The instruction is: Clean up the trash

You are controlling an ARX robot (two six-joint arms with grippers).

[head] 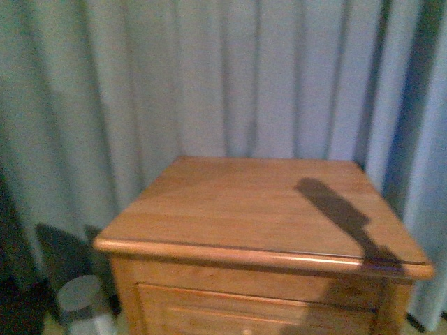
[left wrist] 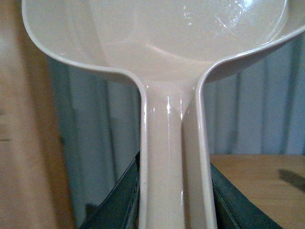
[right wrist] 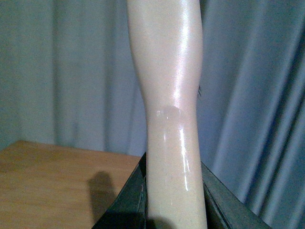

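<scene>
The left gripper (left wrist: 174,206) is clamped on the handle of a pale pink dustpan (left wrist: 157,33), with a dark finger (left wrist: 121,202) pressed against each side of the handle. The scoop of the dustpan spreads out beyond the fingers, and the part of its glossy inside that shows is bare. The right gripper (right wrist: 174,206) is likewise closed around a pale handle (right wrist: 167,71), a smooth, shiny stem that runs on past the picture's edge, so what it belongs to cannot be told. In the front view neither arm appears. A wooden cabinet (head: 258,202) stands in the middle, its flat top bare apart from a long dark shadow (head: 342,213) that crosses the right side toward the near edge. A drawer front (head: 244,307) shows below the rounded near rim. A grey-blue curtain (head: 209,77) hangs in folds behind the cabinet, across the far side. On the floor to the near left of the cabinet stands a small white bin (head: 80,300). Where the trash lies cannot be told from these views.
</scene>
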